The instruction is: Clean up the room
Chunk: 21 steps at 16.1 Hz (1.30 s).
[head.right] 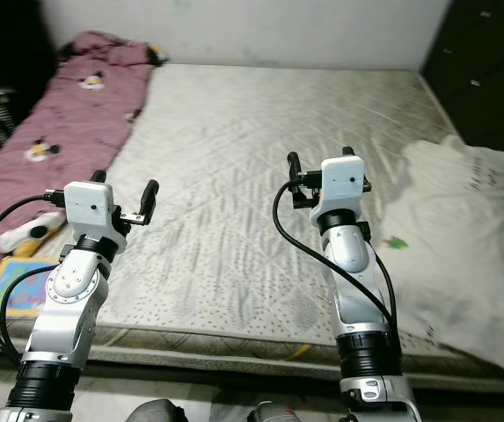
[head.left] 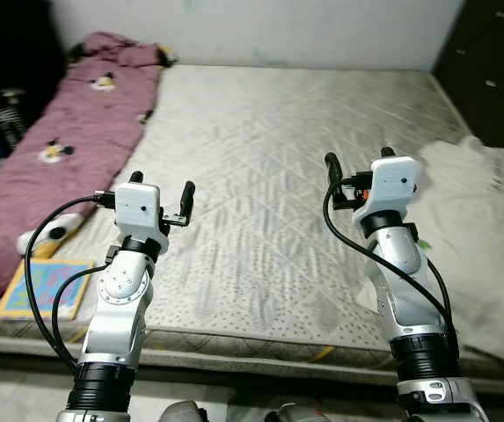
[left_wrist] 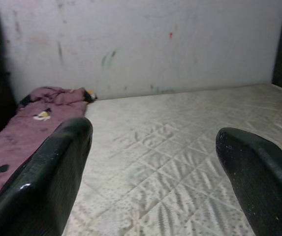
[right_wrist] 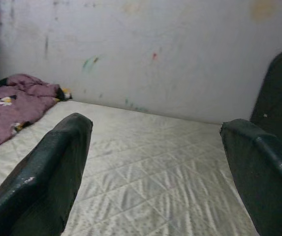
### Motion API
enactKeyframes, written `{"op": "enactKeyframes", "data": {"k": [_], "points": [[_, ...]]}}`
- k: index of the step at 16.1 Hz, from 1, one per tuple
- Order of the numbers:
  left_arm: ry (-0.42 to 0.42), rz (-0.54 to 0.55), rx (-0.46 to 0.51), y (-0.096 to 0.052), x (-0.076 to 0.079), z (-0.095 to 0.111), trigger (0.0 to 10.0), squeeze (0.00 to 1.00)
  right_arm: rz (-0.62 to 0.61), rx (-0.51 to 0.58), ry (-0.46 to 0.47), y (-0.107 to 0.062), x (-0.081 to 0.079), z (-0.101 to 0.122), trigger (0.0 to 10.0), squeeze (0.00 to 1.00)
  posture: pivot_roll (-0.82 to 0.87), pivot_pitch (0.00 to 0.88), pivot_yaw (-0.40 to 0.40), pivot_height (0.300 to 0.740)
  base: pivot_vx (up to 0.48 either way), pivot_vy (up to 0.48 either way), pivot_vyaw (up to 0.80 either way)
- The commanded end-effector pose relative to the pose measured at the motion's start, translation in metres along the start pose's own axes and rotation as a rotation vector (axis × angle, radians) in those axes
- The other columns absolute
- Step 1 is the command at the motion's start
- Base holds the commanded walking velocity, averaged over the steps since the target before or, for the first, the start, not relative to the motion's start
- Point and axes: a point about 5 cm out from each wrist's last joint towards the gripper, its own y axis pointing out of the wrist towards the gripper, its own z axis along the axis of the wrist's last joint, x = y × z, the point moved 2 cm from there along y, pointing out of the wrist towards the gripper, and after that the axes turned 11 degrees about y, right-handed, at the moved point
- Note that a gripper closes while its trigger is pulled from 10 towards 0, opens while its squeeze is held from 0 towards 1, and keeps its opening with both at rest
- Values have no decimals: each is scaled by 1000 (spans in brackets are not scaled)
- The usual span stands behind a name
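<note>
**Both grippers raised with fingers spread over the bare mattress**

Your task's things lie at the mattress's edges. One maroon blanket with cartoon prints runs down the robot's left side; its near end is cut off by the frame and its far end is bunched against the wall. One white cloth lies crumpled at the right edge, partly out of frame, with a small green item on it that is too small to identify. One colourful flat book or pad sits at the near left corner, partly behind the left arm, just beside a white-and-yellow object you cannot make out clearly.

Your left gripper and right gripper both hover above the mattress's near half, jaws wide, gripping nothing. The right wrist view adds a dark panel against the wall.
</note>
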Motion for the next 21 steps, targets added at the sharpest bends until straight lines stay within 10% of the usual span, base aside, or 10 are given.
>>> {"op": "enactKeyframes", "data": {"k": [1,21], "points": [[18,0,-1,0,-2,1,10000,0,20,22,3,4,-5,5,10000,0,-32,0,25,740,0,0,-694],[-2,7,-5,3,0,-1,10000,0,44,5,-1,4,-11,-2,10000,0,-30,0,12,740,0,-319,0]]}}
